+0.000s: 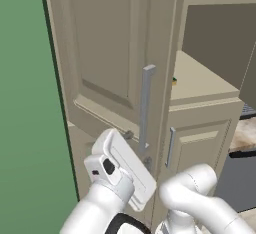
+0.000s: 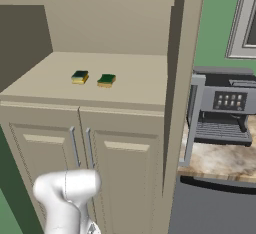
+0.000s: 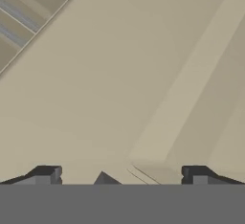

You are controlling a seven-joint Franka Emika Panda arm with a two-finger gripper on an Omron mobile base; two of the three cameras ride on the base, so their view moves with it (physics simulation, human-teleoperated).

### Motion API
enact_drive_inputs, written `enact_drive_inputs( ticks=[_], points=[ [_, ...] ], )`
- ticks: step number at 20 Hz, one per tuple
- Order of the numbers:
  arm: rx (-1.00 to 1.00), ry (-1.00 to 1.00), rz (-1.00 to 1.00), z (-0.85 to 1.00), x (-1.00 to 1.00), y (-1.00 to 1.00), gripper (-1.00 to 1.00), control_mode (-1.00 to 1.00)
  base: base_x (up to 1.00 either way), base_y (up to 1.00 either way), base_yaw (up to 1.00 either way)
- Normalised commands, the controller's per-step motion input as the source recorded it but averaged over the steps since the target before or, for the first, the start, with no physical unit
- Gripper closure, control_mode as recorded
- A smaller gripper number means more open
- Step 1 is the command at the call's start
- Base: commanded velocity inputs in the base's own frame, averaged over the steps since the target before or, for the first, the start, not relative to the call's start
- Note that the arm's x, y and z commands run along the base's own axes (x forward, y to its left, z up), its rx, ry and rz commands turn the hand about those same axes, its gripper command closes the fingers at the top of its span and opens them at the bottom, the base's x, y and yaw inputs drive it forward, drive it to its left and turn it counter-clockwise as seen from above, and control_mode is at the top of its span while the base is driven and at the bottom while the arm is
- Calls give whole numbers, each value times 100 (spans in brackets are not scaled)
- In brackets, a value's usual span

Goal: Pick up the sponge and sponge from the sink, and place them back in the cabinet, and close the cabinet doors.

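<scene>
So in the left base view the tall beige cabinet door (image 1: pixel 107 53) is swung out toward the camera, its long silver bar handle (image 1: pixel 145 109) running down the near edge, and the arm's white wrist sits right up against the door's lower part, just beside the bottom of that handle. Past the door's edge you can just catch a sliver of yellow and green on the inner shelf (image 1: pixel 200 80), which is one sponge (image 1: pixel 174 81). The right base view is way clearer: both sponges sit side by side on the cabinet shelf (image 2: pixel 135 85), the left sponge (image 2: pixel 79 77) and the right sponge (image 2: pixel 106 80), close but not touching, above the shorter lower doors (image 2: pixel 85 163). A coffee machine (image 2: pixel 225 110) stands on the counter to the right. In the hand view the gripper (image 3: pixel 119 174) has its tips spread wide with the lower end of the door's handle between them, facing a beige raised panel close up.
</scene>
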Motion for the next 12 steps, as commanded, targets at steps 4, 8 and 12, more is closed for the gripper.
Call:
enact_drive_inputs(
  ticks=[4, 8, 12],
  points=[
    [0, 0, 0, 5, 18, -34, -100, -100, 0, 0, 0],
    [1, 0, 0, 10, 20, -34, -100, -100, 0, 0, 0],
    [2, 0, 0, 13, 22, -35, -100, -100, 0, 0, 0]
  ],
)
